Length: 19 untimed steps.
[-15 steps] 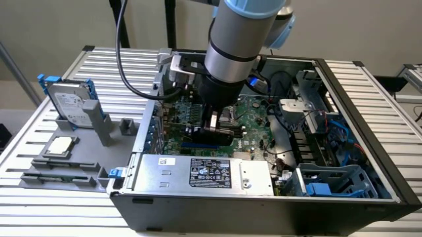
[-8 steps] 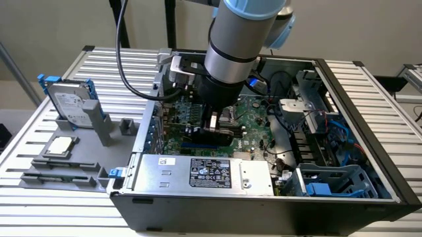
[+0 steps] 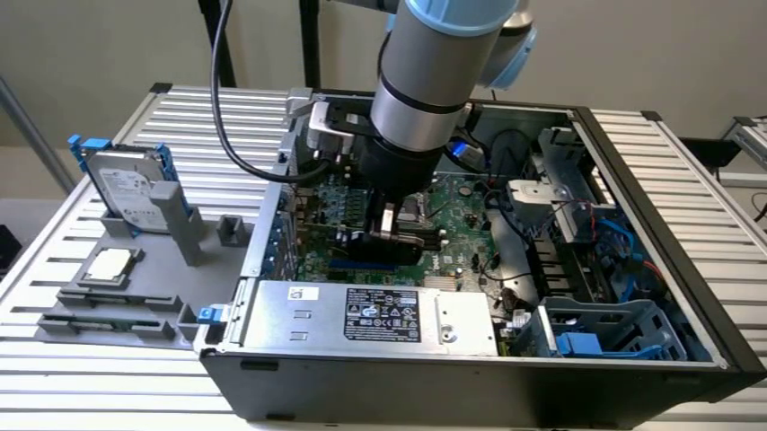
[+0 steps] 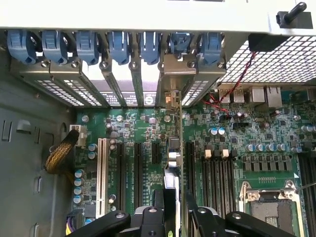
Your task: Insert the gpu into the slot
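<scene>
My gripper [image 3: 396, 235] reaches down into the open computer case [image 3: 671, 296] over the green motherboard [image 3: 462, 242]. It is shut on the gpu [image 4: 174, 163], a thin black card seen edge-on between the two black fingers [image 4: 148, 219]. The card stands upright on the board, with its metal bracket [image 4: 171, 98] up against the rear panel openings. A dark blue strip, the slot [image 3: 359, 266], shows just under the gripper in the exterior view. In the wrist view the card covers the slot. I cannot tell whether the card's edge sits in it.
Black expansion slots [image 4: 138, 173] and a white slot [image 4: 102, 177] flank the card. Memory slots [image 4: 217, 173] and the processor socket [image 4: 269, 202] lie on the other side. Blue clips [image 4: 118, 44] line the rear panel. A silver power supply [image 3: 372, 314] fills the case front. A hard drive [image 3: 126, 189] stands outside.
</scene>
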### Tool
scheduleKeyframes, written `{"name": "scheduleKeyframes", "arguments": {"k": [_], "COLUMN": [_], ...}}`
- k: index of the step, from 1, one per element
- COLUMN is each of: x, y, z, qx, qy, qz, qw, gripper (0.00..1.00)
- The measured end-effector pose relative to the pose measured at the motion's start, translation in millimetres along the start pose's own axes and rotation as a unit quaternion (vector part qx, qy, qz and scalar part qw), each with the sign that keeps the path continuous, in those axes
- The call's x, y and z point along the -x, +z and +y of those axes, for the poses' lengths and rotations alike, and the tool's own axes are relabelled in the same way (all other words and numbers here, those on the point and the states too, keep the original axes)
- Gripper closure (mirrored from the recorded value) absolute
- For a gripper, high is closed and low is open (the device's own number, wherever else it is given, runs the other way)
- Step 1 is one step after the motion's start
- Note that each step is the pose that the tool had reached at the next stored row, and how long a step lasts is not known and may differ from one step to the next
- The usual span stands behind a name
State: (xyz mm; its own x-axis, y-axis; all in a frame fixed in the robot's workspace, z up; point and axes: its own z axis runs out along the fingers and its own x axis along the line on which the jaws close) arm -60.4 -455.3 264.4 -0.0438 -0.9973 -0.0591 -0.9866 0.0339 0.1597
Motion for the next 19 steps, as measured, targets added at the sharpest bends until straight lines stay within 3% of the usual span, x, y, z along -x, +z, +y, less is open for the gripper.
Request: {"name": "scheduleKeyframes", "arguments": {"k": [6, 14, 19], "x": [0.2, 1.7, 1.8], "y": [1.3, 1.7, 1.8], "z": [0.6, 0.7, 0.7], "qx": [0.0004, 0.0007, -0.0027], "qy": [-0.007, -0.014, -0.016], "qz": [0.0031, 0.0042, 0.0043], "qw": [1.0, 0.9999, 0.9999], "gripper": [0.74, 0.74, 0.74]}}
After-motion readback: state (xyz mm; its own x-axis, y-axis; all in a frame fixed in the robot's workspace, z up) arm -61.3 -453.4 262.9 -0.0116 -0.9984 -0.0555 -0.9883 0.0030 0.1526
